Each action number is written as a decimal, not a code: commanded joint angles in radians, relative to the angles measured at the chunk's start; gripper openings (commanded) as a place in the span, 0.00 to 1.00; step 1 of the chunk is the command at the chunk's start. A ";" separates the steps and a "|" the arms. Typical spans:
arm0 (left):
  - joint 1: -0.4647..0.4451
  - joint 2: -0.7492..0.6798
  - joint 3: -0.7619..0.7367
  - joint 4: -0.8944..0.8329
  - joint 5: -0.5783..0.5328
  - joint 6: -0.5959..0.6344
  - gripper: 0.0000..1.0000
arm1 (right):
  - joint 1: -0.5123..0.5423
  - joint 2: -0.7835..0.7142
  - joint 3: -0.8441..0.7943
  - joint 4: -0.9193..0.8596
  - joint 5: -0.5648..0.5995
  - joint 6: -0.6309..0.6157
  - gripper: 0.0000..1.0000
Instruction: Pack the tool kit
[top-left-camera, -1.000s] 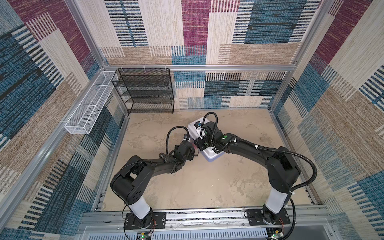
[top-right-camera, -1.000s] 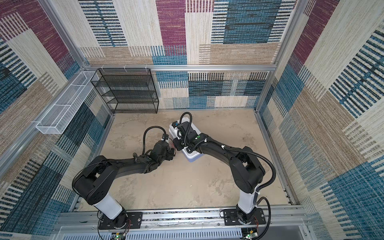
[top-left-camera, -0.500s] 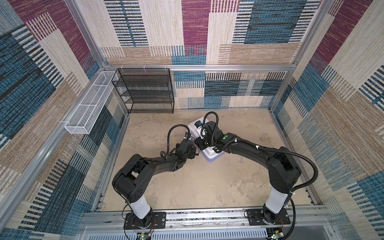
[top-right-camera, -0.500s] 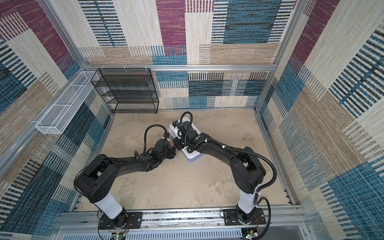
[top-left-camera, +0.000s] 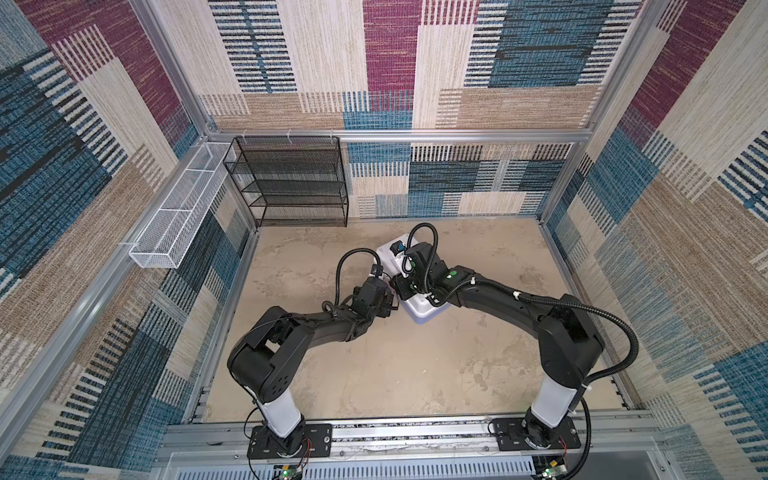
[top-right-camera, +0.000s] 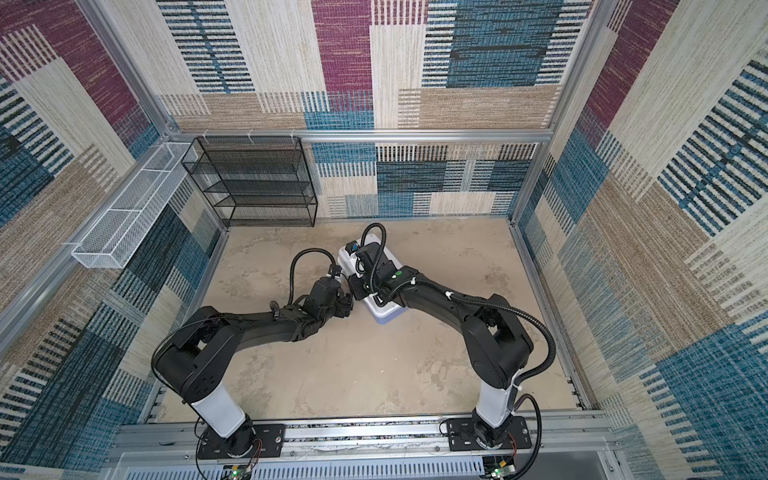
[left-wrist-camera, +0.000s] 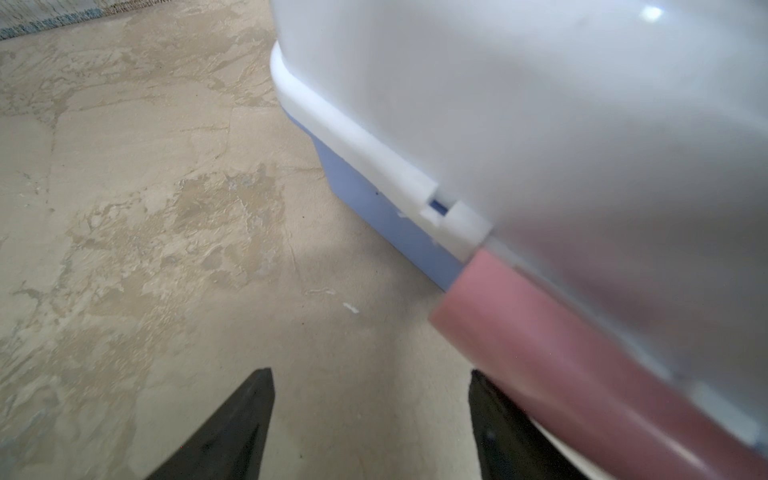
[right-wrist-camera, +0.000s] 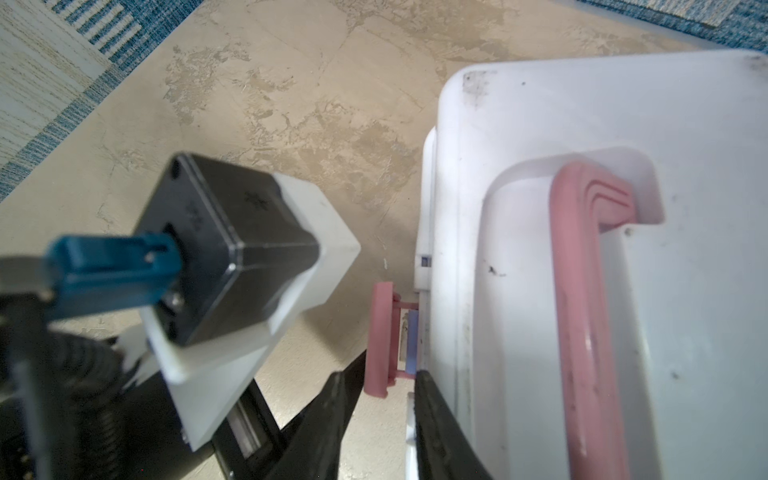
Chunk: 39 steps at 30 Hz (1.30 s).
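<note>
Left arm has shifted only a tiny bit; nothing else has moved. On the worktop, near the middle and closer to the far edge, sits the tool kit with its white lid down. Its pink latch sticks out and looks not snapped shut. The right fingers are part open above it. The left fingers are wide apart, holding nothing, just beside it. If the pinch slips or pushes sideways, the box may slide, and the close arms could bump.

Black left arm and right arm hem the white-lidded blue plastic toolbox. Beige floor in front lies open.
</note>
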<state>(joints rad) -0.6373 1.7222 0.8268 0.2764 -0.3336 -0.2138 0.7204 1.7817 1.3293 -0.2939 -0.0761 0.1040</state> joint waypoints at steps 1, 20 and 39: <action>-0.001 -0.001 0.014 0.014 0.005 -0.018 0.77 | 0.001 -0.007 -0.004 0.020 0.009 0.013 0.32; -0.001 0.007 0.007 0.016 0.019 -0.025 0.77 | 0.002 0.010 -0.005 0.010 0.020 0.014 0.27; -0.001 0.007 0.002 0.018 0.017 -0.022 0.77 | 0.002 0.062 0.042 -0.037 0.027 0.002 0.22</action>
<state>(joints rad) -0.6373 1.7283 0.8284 0.2737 -0.3111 -0.2180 0.7216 1.8339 1.3636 -0.3073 -0.0692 0.1066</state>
